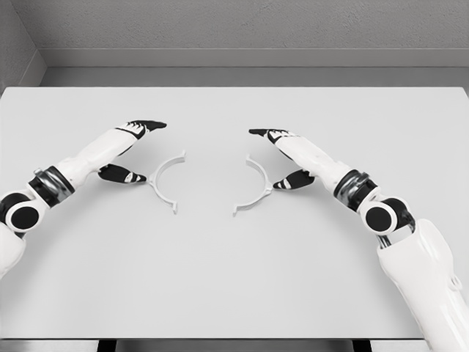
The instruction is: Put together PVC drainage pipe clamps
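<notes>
Clamp halves: left half [165,180] and right half [254,186] are held apart over mid-table [234,293], arcs facing | left hand [132,150], right hand [286,155]: each pinches a half by its outer arc | we judge them thin, light, stiff, slippery; pinch outer arc.

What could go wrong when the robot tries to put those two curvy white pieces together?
1. The left clamp half and right clamp half are held apart over the white table. Thin and flat, they may turn in the fingertips.
2. The left hand and right hand are open beside the halves, holding nothing, so either grab could miss.
3. The end tabs might not line up when the halves meet.
</notes>
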You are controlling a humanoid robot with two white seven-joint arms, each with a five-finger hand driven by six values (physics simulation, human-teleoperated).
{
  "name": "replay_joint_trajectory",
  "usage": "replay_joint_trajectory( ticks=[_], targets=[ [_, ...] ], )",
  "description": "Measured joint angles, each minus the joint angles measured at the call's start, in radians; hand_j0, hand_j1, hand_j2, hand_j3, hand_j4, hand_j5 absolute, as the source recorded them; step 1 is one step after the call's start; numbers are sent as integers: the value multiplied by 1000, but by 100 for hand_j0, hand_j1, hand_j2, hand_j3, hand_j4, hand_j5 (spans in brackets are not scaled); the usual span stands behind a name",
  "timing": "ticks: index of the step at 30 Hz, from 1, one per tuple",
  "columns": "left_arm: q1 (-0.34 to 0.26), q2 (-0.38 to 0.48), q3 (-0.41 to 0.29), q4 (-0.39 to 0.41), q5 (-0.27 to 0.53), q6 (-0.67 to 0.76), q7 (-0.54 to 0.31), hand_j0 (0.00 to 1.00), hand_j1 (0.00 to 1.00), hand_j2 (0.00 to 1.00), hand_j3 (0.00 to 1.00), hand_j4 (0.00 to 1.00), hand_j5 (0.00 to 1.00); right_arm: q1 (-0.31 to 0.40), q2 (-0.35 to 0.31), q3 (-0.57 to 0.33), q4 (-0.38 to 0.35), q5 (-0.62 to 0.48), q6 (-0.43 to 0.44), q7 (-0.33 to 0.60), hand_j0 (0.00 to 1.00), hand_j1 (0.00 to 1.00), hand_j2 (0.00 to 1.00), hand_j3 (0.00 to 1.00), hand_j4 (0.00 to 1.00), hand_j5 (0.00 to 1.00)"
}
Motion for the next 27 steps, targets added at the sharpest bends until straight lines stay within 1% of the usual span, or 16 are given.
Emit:
replay_joint_trajectory(
  ticks=[11, 18, 27],
  targets=[
    [-2, -21, -11, 6, -5, 0, 0, 100, 100, 100, 100, 100, 100, -8, 7, 19, 3, 7, 20, -1, 100, 100, 100, 100, 100, 100],
    [0, -38, -13, 3, -7, 0, 0, 100, 100, 100, 100, 100, 100, -11, 33, 25, 3, 11, 27, -1, 100, 100, 100, 100, 100, 100],
    [2, -50, -13, 1, -7, 0, 0, 100, 100, 100, 100, 100, 100, -49, 82, 65, 18, 24, 60, -1, 100, 100, 100, 100, 100, 100]
  ],
)
